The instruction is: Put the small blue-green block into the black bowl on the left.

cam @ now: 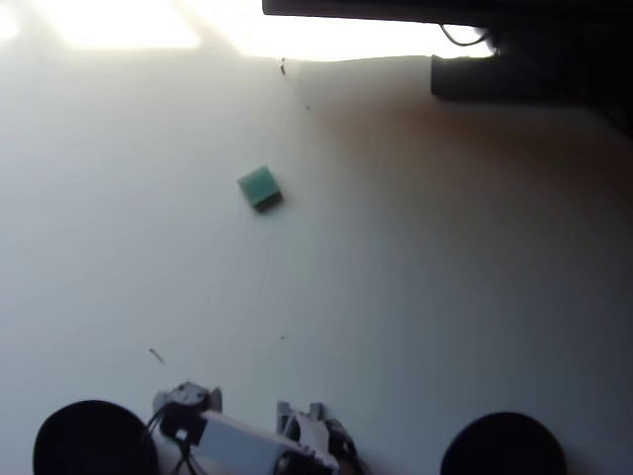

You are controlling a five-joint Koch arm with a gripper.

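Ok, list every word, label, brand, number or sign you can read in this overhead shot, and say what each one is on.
None: no readable text anywhere in the overhead view.
The small blue-green block: plain top, no marking.
Both black bowls, left and right: plain.
The arm: blurred, no label legible.
The dark equipment at the top edge: too dark to tell.

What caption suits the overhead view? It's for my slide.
Teal block lies alone mid-table; two black bowls flank the arm.

Arm (252, 440) at bottom centre of the overhead view: white plastic link, blurred. Dark grey motor block at its left end, thin black cables trailing below. Grey bracket with dark parts at its right end.
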